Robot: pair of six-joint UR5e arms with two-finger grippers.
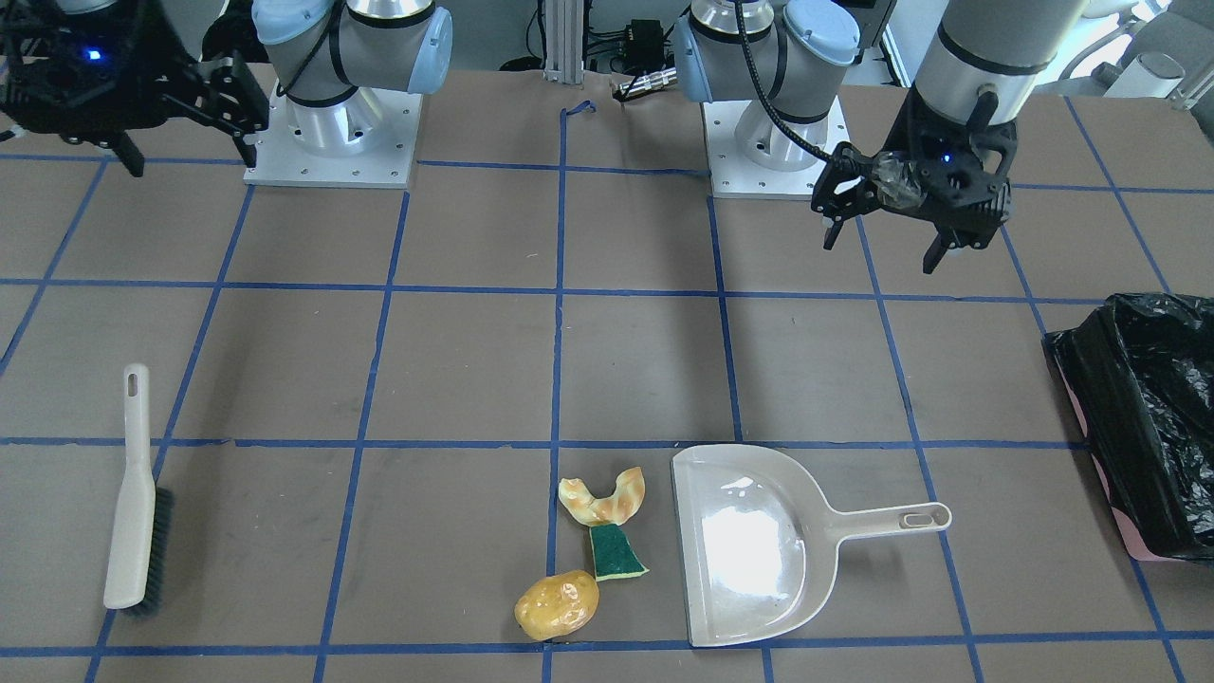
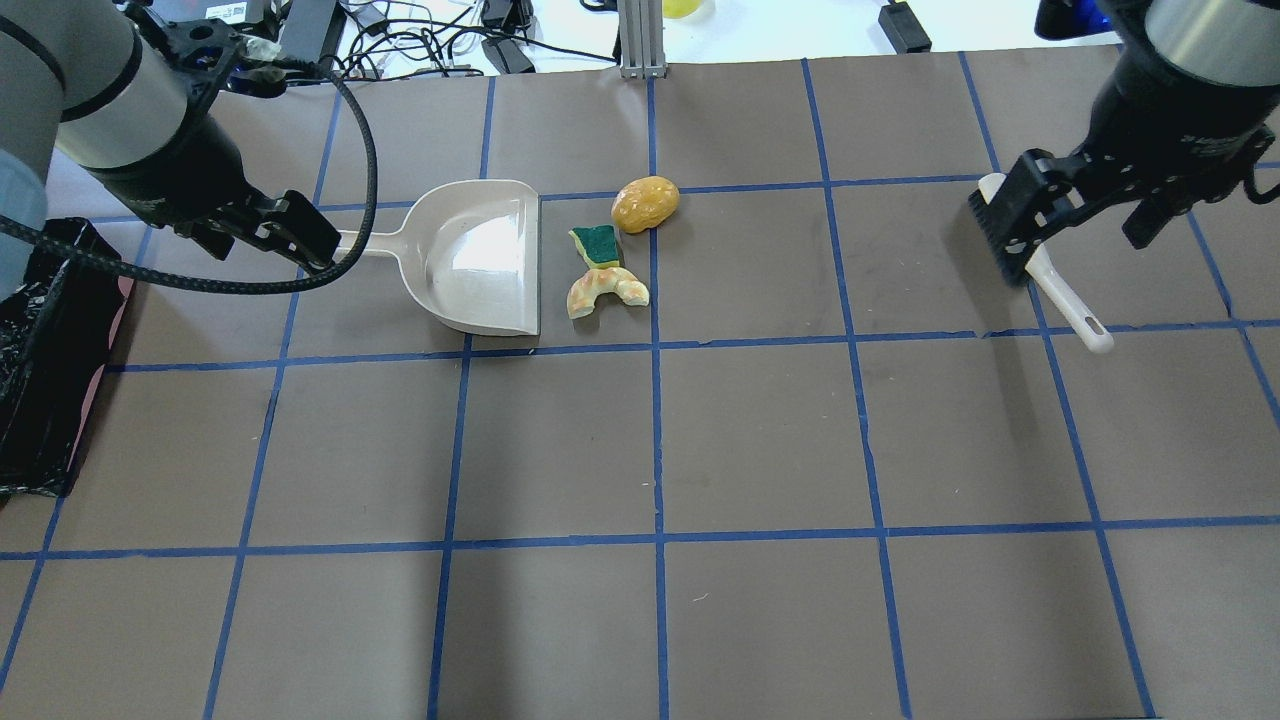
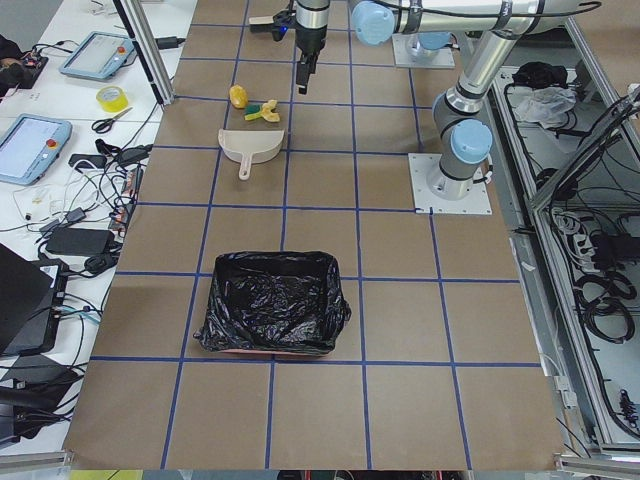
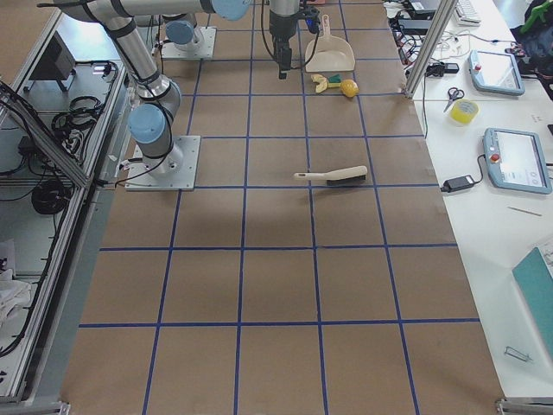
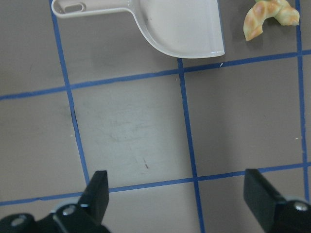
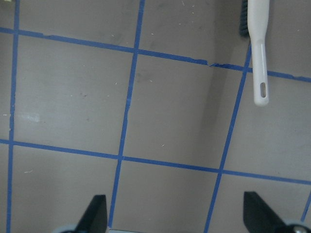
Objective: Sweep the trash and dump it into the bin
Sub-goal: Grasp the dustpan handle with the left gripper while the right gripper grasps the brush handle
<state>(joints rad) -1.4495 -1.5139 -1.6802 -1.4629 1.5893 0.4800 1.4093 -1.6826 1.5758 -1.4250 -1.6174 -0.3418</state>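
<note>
The trash lies together on the brown table: a yellow-brown potato-like lump, an orange-cream peel and a green sponge wedge. They sit just off the open mouth of the empty cream dustpan. The black-bagged bin stands at the table's left end. My left gripper is open and empty, above the table near the dustpan handle. My right gripper is open and empty, above the brush.
A cream hand brush with dark bristles lies flat on the robot's right side. Blue tape lines grid the table. The arm bases stand at the robot's edge of the table.
</note>
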